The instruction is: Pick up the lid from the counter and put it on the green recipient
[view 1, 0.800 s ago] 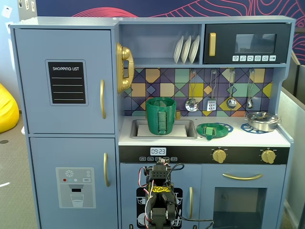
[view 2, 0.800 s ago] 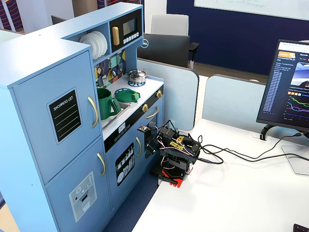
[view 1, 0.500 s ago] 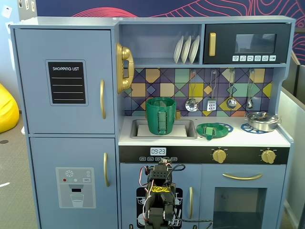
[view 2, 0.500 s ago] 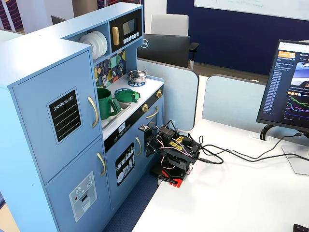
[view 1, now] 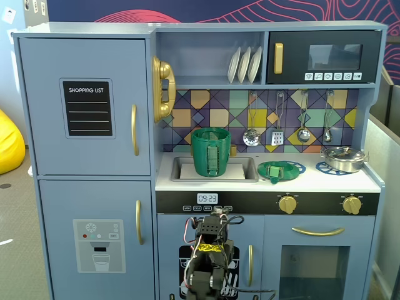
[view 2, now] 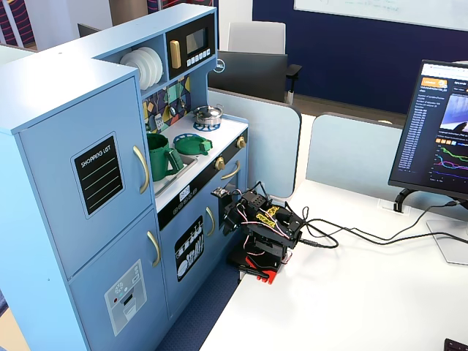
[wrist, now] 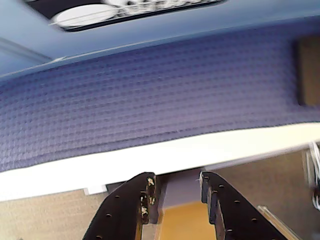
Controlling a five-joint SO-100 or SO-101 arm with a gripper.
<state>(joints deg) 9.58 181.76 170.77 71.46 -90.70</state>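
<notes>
So, one lid lies flat on the counter, just right of the sink in a fixed view, on a blue burner ring; a 2nd ring sits further right under the silver pot. One green recipient stands upright in the sink. Gripper is folded low, well below the sink, jaws parted w/ nothing between, prob. aimed away. Best approach: rise, come straight down over the knob, keep lid level.

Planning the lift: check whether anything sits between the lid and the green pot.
Nothing visible does. The lid lies on a blue burner ring, right of the green pot standing in the sink; only bare sink rim separates them.
</notes>
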